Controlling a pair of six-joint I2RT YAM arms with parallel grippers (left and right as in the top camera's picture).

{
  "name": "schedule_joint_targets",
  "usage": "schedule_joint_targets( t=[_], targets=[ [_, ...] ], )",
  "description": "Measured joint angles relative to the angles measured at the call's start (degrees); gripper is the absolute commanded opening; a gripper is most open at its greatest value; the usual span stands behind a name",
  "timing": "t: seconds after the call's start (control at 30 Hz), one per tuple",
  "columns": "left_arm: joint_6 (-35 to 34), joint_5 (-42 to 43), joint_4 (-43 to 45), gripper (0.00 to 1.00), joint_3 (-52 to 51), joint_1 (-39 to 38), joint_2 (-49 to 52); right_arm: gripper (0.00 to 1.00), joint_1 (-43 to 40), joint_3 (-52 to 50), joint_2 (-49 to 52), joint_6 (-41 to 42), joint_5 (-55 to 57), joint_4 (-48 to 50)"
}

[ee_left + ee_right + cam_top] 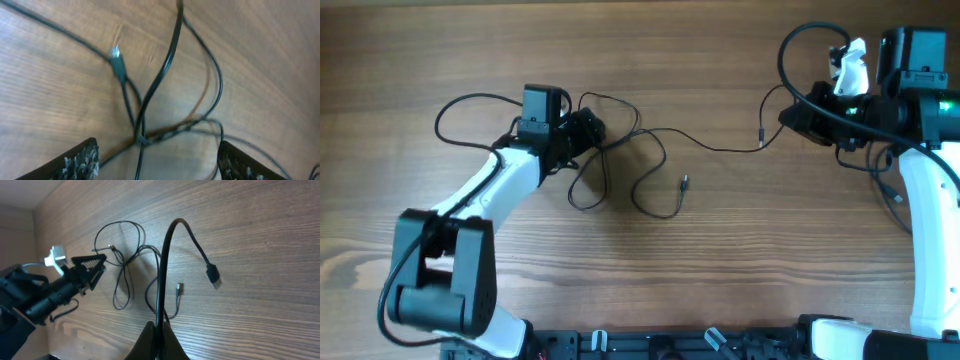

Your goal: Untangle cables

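As two robot arms work a wooden table, the left arm reaches in from seven o'clock and the right arm stands along the three o'clock edge. Between them lie the cables, a loose black snarl just toward ten o'clock of the table's centre, with one thin strand running off toward two o'clock. The left gripper hangs over the ten o'clock side of the snarl. Its fingers are spread wide on either side of a crossing of several strands, and nothing is gripped between them yet. The right gripper, at two o'clock, is pressed together on one cable, which arches up from the pinch and ends in a free plug. Whether that plug rests on the wood is unclear. A second small plug lies loose at three o'clock of the snarl.

The step in hand looks like drawing the pinched cable clear while the other gripper steadies the knot. Done well, that likely means the left fingers closing on a single strand at the crossing, not the whole bundle. The right gripper would then pull slowly toward three o'clock with the line low. A hard tug risks cinching the loops tighter, and either plug could snag on a loop as it passes.
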Motion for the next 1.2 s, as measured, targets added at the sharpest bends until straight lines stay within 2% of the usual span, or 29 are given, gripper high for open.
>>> schedule_joint_targets(
  t=[0.17, 0.2, 0.27, 0.3, 0.33, 0.47, 0.53, 0.7, 0.8, 0.83, 0.9, 1.07, 1.2],
  targets=[
    [-0.04, -0.48, 5.2, 0.73, -0.02, 0.0, 3.63, 0.04, 1.01, 0.0, 0.0, -0.15, 0.17, -0.04],
    [-0.04, -0.68, 5.77, 0.66, -0.02, 0.0, 4.15, 0.04, 1.01, 0.0, 0.0, -0.15, 0.17, -0.04],
    [-0.13, -1.38, 7.02, 0.32, -0.04, 0.0, 5.44, 0.05, 1.01, 0.0, 0.0, -0.15, 0.2, -0.02],
    [-0.5, -1.46, 7.54, 0.1, -0.09, 0.0, 5.51, 0.04, 1.01, 0.0, 0.0, -0.15, 0.17, -0.02],
    [-0.42, -1.53, 8.85, 0.04, -0.11, 0.0, 5.51, 0.04, 1.01, 0.0, 0.0, -0.15, 0.2, -0.04],
    [-0.42, -1.7, 10.16, 0.04, -0.11, 0.07, 5.51, 0.04, 1.01, 0.0, 0.0, -0.17, 1.73, 0.09],
    [-0.42, -1.68, 7.28, 0.04, -0.02, 0.42, 5.42, 0.04, 1.01, 0.0, 0.0, -0.22, 5.38, 0.48],
    [3.06, -1.75, -11.56, 0.04, -0.42, 5.25, -0.81, 0.04, 0.46, 0.0, 1.14, 1.99, 27.65, 1.55],
    [5.33, -2.21, -18.32, 0.04, -0.42, 8.9, -6.16, 0.04, -2.95, 0.0, 3.54, 5.6, 40.3, 1.73],
    [6.49, -2.86, -22.99, 0.04, -0.35, 12.81, -10.29, 0.04, -4.92, 0.0, 4.57, 6.67, 43.43, 1.75],
    [7.19, -3.26, -26.43, 0.04, -0.33, 17.84, -13.64, 0.04, -9.33, 0.0, 6.6, 8.15, 46.42, 1.64],
    [7.67, -2.45, -29.97, 0.04, -0.33, 26.12, -15.69, 0.04, -18.75, 0.0, 12.15, 8.72, 42.32, 0.33],
    [7.85, 3.87, -30.21, 0.04, -0.33, 24.94, -15.69, 0.04, -17.77, 0.0, 13.9, -1.68, 24.24, 2.84]
  ],
)
